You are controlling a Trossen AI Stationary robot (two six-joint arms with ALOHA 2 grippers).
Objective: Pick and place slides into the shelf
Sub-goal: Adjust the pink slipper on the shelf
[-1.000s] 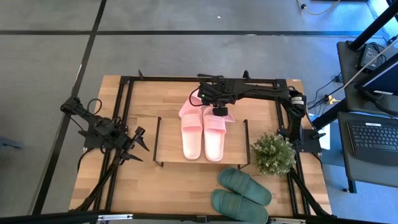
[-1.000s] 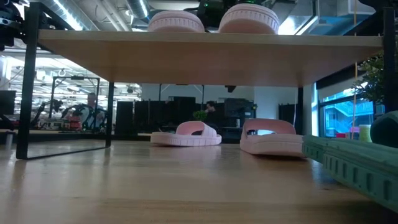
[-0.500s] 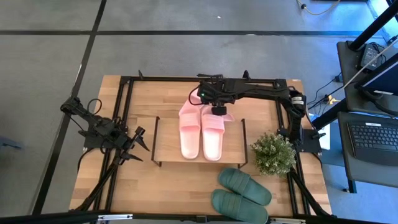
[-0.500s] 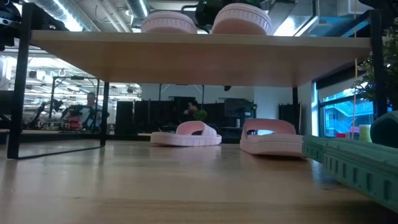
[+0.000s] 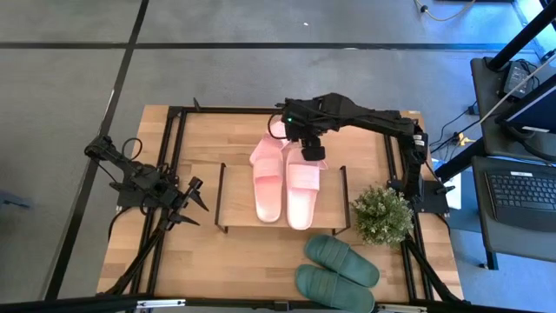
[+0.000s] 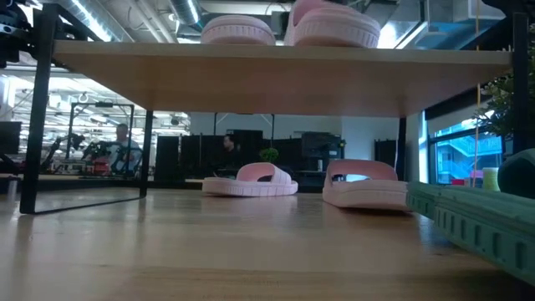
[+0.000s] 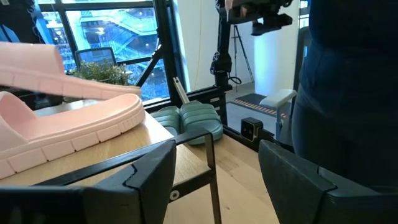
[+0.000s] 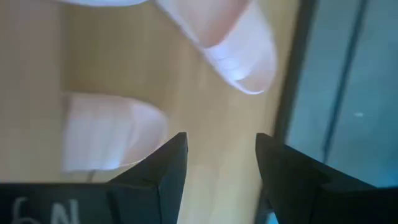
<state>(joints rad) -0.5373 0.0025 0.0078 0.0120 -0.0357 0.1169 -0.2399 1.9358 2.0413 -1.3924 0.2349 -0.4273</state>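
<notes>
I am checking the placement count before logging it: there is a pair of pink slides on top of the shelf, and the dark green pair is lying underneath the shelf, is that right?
Not quite. The pink slides are on top of the shelf, but the dark green pair lies on the table in front of the shelf, beside the small plant, not underneath it. The high view shows this; in the low view, another pink pair lies on the table under the shelf.

Right gripper (image 5: 314,154) now raised higher, right-hand pink slide (image 5: 301,185) pushed farther toward the shelf's near edge, its toe tipped up in the low view, person in the background walking left.
</notes>
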